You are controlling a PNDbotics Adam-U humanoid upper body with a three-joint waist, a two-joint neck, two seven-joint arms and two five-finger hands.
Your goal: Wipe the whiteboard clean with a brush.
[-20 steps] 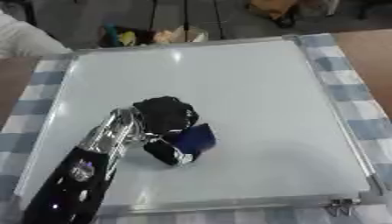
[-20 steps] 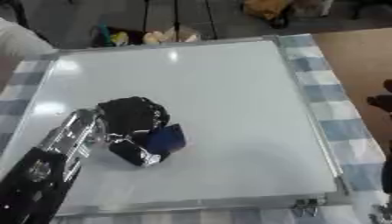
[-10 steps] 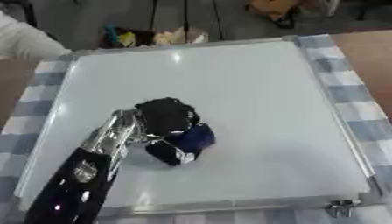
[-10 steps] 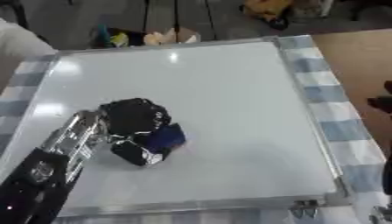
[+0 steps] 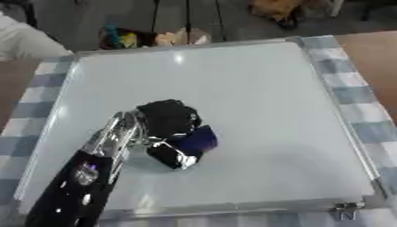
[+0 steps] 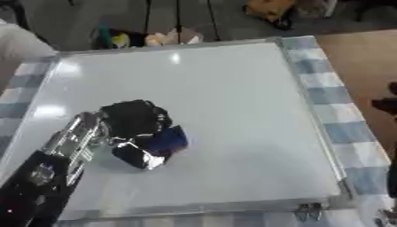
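The white rectangular whiteboard with a silver metal frame (image 5: 232,88) lies flat on a blue-and-white checked cloth (image 5: 353,93). The robot's left hand (image 5: 167,124), black with silver joints, rests on the board's lower-left area, fingers curled round a dark blue block-shaped brush (image 5: 198,138) — the brush touches the board surface. The board face shows no visible marks. The right hand appears only as dark fingertips (image 6: 385,104) at the right edge — whether open or closed cannot be told.

Whiteboard (image 5: 256,111) on apparently checked tablecloth (image 5: 353,88)
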